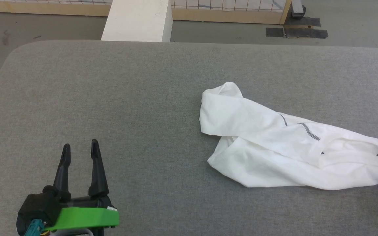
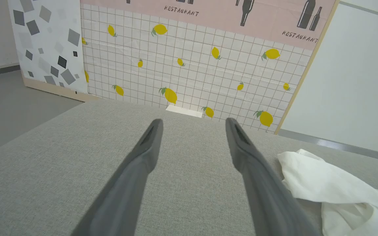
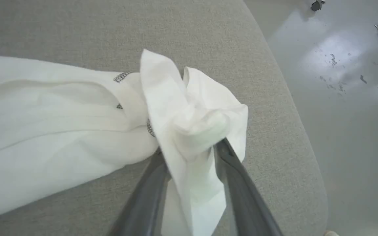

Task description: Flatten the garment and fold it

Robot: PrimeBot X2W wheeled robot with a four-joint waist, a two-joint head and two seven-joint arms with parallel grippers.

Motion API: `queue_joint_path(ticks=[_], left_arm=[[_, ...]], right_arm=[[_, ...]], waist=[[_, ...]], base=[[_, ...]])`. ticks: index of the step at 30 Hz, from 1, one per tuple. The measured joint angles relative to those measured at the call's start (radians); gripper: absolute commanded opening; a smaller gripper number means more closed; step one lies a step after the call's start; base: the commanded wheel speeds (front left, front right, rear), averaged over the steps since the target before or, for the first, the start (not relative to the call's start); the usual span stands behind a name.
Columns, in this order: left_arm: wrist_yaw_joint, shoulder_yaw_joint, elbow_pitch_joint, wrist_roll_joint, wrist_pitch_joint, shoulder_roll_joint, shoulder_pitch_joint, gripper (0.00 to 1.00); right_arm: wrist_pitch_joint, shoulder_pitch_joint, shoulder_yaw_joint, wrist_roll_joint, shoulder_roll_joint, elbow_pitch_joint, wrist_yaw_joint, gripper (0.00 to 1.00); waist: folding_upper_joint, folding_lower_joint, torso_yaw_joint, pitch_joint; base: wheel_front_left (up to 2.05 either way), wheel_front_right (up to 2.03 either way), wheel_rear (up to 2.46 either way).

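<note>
Nearest, the left gripper [image 1: 80, 144] is over the grey table [image 1: 126, 98], fingers spread wide, empty. Rightward the white shirt [image 1: 284, 144] lies crumpled on the table's right side. One bunch sits between the fingers of the right gripper [image 3: 189, 147]; pinched or loose, I cannot tell. Beyond the far edge stands a white box [image 1: 136, 19].

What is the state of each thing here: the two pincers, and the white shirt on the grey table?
garment: crumpled, not yet flattened or folded, lying on the right part of the table.
left pincer: open, empty, apart from the garment.
right pincer: fingers apart, a bunch of the garment between them; whether it grips the cloth, I cannot tell.
</note>
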Motion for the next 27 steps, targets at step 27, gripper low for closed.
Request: queue_joint_path(ticks=[27], left_arm=[[-0.049,0.001,-0.056,0.04,0.0,0.0,0.047,1.0]], right_arm=[[-0.471,0.176,0.317,0.154,0.161,-0.436,0.0,1.0]], waist=[[0.0,0.0,-0.001,-0.029]], base=[[0.0,0.0,0.0]])
